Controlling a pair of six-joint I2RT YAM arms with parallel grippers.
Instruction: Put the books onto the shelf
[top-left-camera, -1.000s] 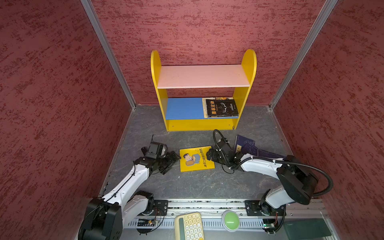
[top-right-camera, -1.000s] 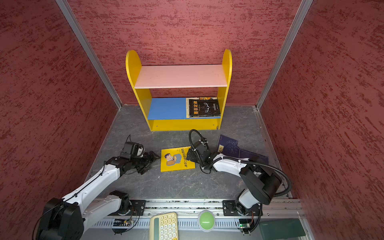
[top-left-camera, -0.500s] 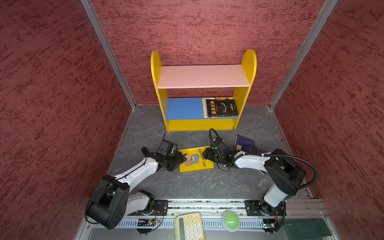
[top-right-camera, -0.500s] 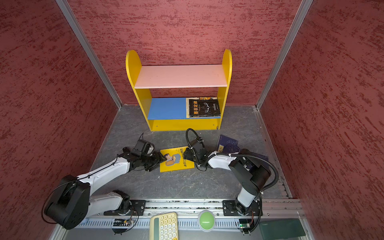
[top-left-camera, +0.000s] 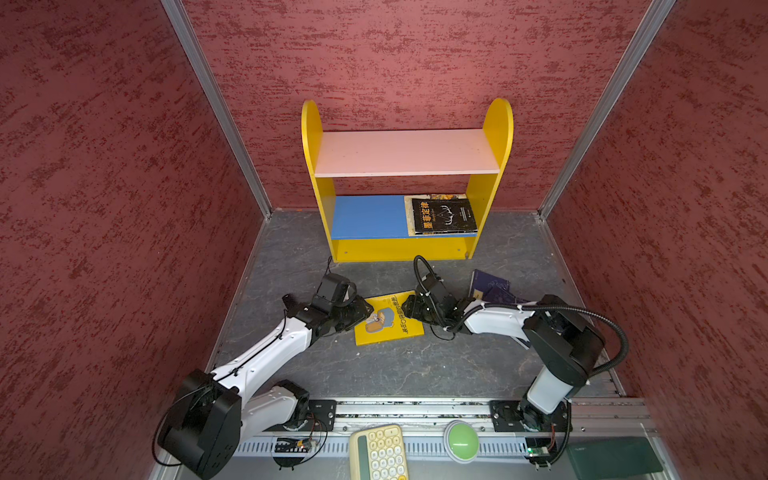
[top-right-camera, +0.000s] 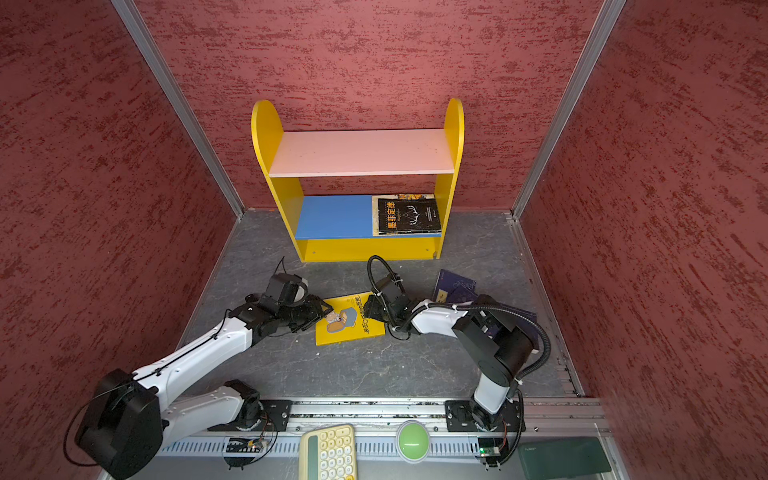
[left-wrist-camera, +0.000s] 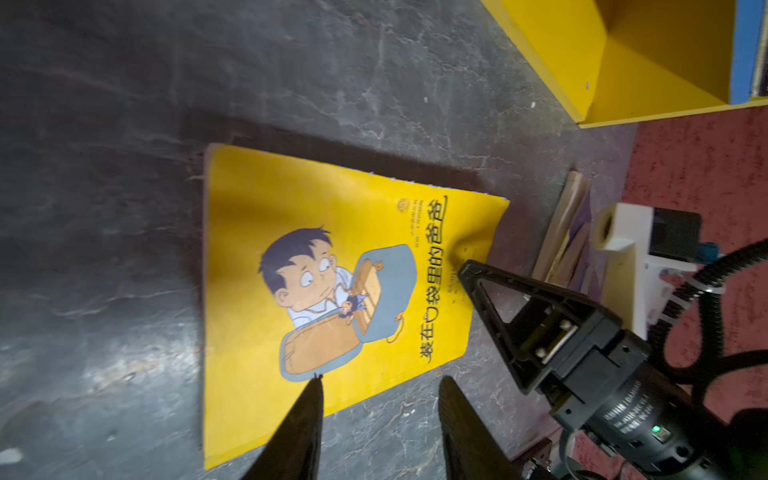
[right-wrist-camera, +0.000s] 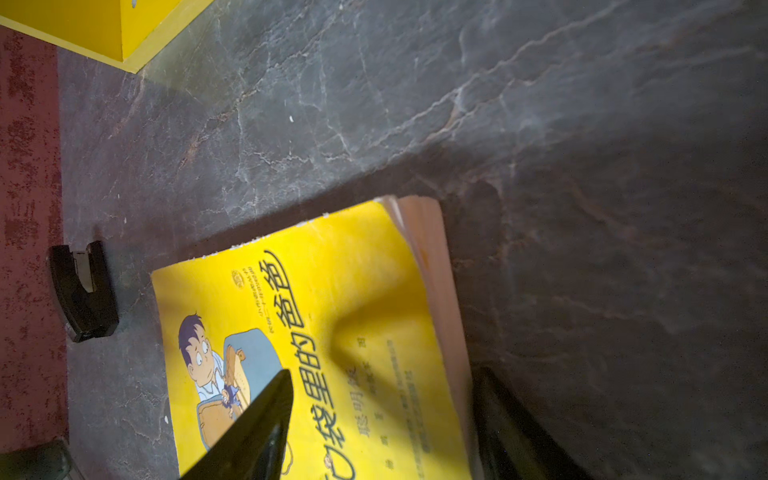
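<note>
The thin yellow cartoon-boy paperback (top-left-camera: 386, 336) is laid flat on the grey counter (top-left-camera: 395, 365) before the yellow 2-tier shelf (top-left-camera: 399, 249), its right edge straddled, not clamped, by the right fingers, the half-open left fingers (left-wrist-camera: 307, 415) well above its left part.

Both top views are evenly bright and sharp. Wrist views are dimmer, with dark corners; a soft shadow crosses the yellow book (right-wrist-camera: 353, 291).
</note>
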